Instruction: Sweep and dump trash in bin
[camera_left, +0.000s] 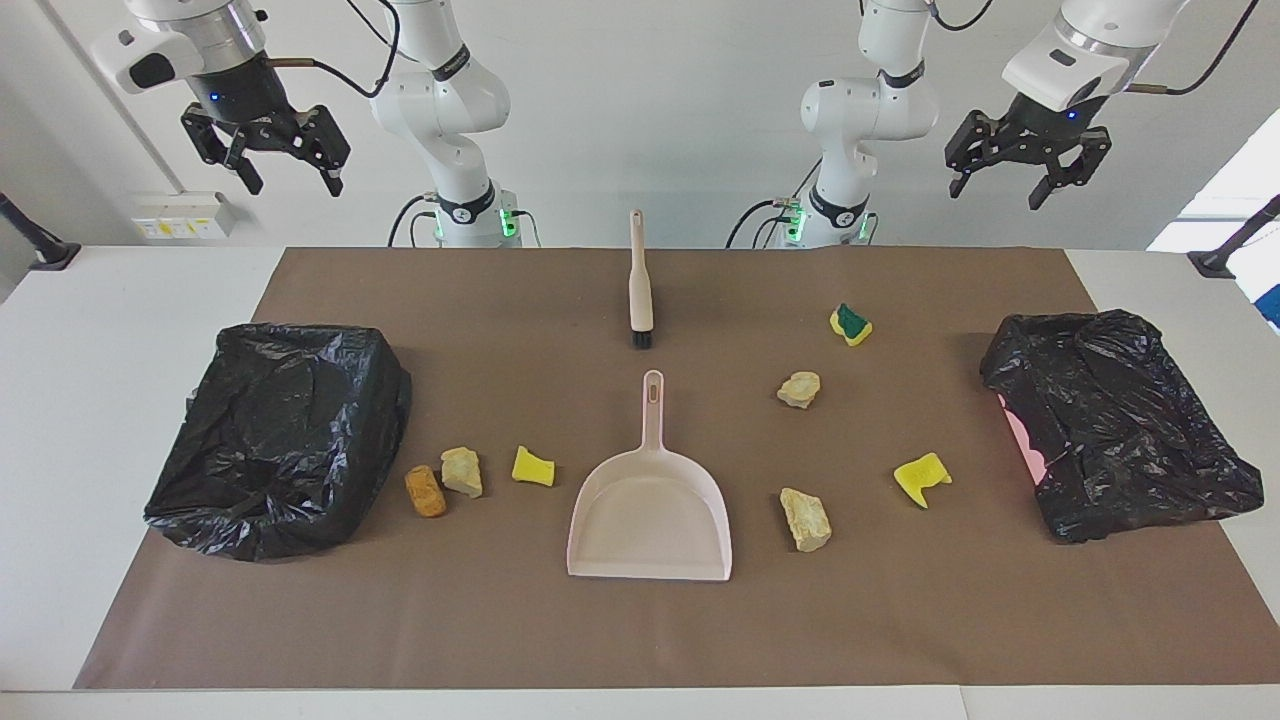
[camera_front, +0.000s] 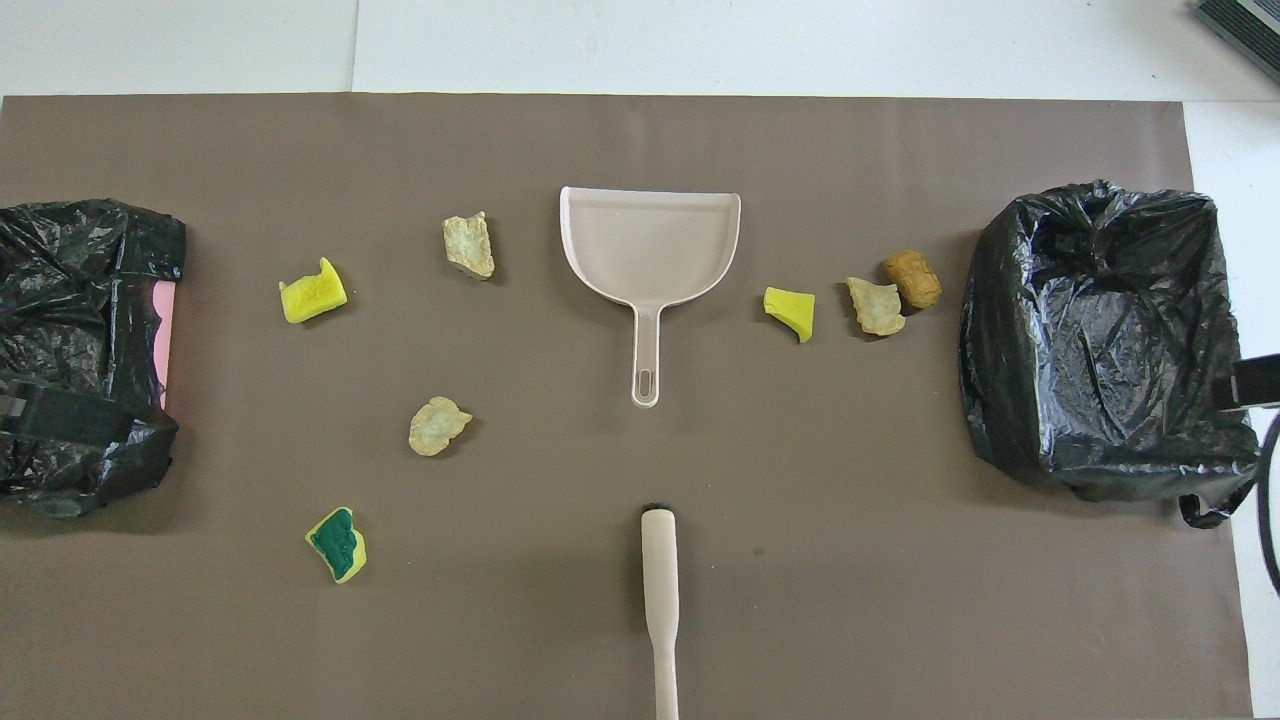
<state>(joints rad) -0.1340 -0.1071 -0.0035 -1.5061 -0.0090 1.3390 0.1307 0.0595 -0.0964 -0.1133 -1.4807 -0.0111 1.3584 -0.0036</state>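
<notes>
Trash (camera_left: 805, 519) scattered (sponge chunks, lumps)

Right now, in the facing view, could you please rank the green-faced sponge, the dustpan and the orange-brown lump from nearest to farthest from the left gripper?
The left gripper hangs raised at its own arm's end of the table.
1. Green-faced sponge, toward the left arm's end, close to the robots.
2. Dustpan, mid-table.
3. Orange-brown lump, beside the bin bag at the right arm's end.
</notes>
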